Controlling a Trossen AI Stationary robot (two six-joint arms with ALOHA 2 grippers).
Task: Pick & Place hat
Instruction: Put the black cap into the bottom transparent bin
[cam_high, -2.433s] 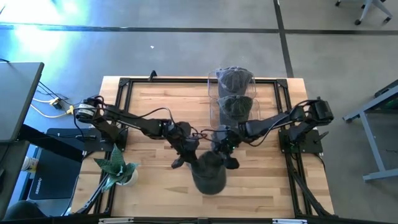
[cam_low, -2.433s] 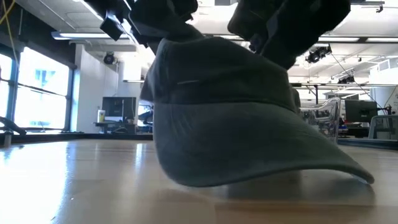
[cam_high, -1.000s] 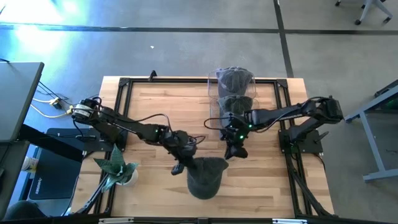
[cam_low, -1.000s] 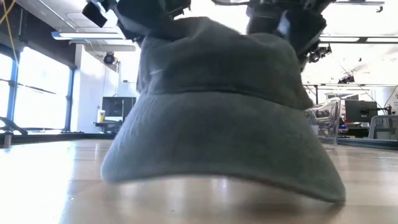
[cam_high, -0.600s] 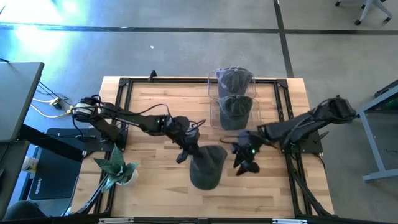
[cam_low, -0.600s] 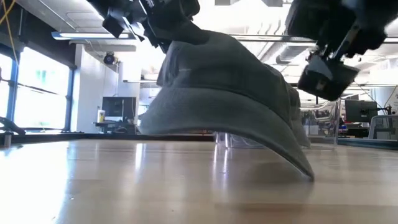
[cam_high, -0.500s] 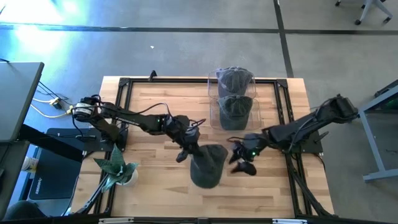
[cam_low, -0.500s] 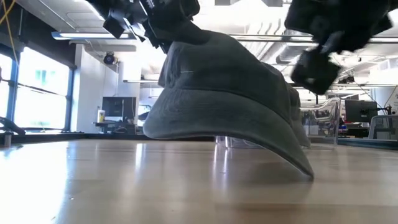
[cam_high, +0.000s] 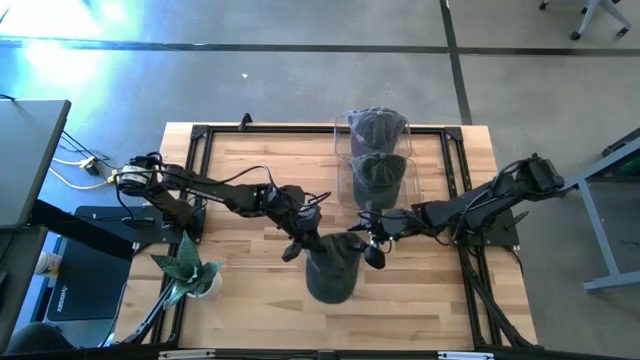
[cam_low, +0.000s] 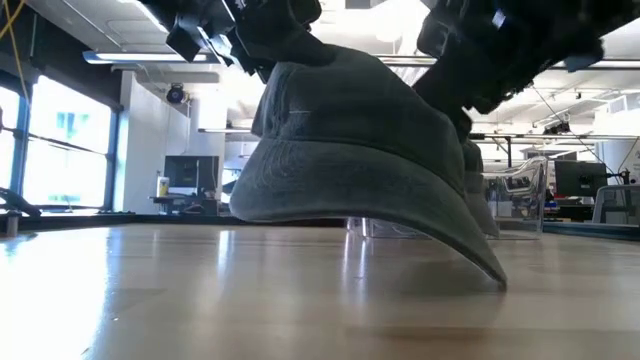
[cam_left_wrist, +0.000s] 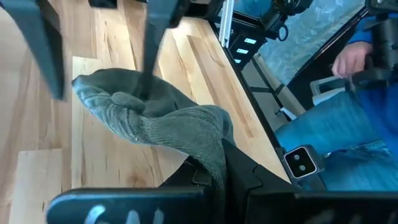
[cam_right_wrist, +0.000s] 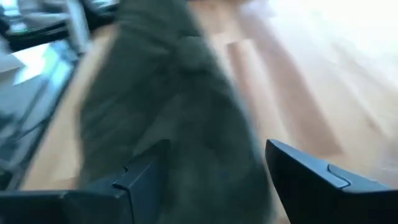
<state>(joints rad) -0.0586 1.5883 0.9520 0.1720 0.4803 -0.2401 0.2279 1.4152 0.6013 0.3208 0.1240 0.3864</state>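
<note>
High view: left gripper (cam_high: 296, 243) pinches the hat (cam_high: 333, 266); right gripper (cam_high: 372, 245), open, should close squarely on its far edge.

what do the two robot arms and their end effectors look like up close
Both arms, left arm and right arm, are slim, jointed and black, with thin dark cables looping alongside. The left end effector and right end effector each have two flat, matte black fingers with narrow tips. No markings are legible.

I saw a soft, matt grey cloth hat (cam_low: 360, 150) with rough-looking weave. The table (cam_high: 240, 160) was pale wood, smooth and a bit shiny. Its frame (cam_high: 200, 135) looked like black metal.
</note>
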